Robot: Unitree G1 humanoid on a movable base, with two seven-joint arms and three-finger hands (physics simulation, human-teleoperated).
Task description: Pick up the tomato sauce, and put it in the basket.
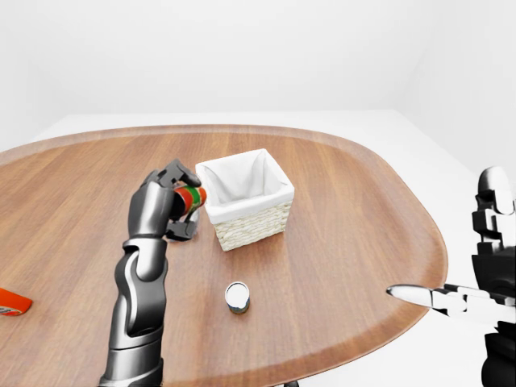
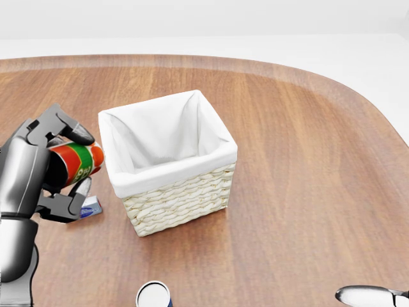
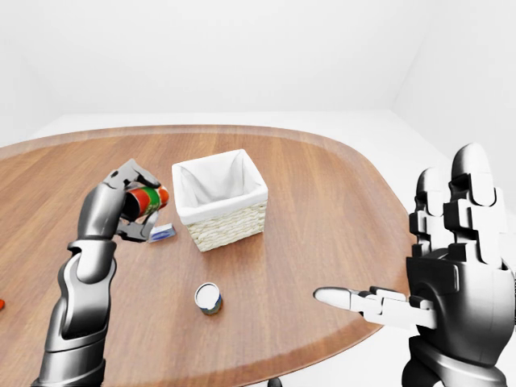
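The tomato sauce (image 2: 78,162) is a red can with a green band. My left hand (image 2: 54,167) is shut on it and holds it tilted above the table, just left of the basket (image 2: 167,160). The basket is woven, with a white cloth lining, and stands near the middle of the wooden table (image 2: 300,160). My right hand (image 3: 447,266) is open with fingers spread, off the table's right edge, holding nothing.
A small can (image 1: 237,297) stands upright on the table below the basket. A small blue-and-white box (image 2: 91,206) lies under my left hand. A red packet (image 1: 13,302) lies at the table's left edge.
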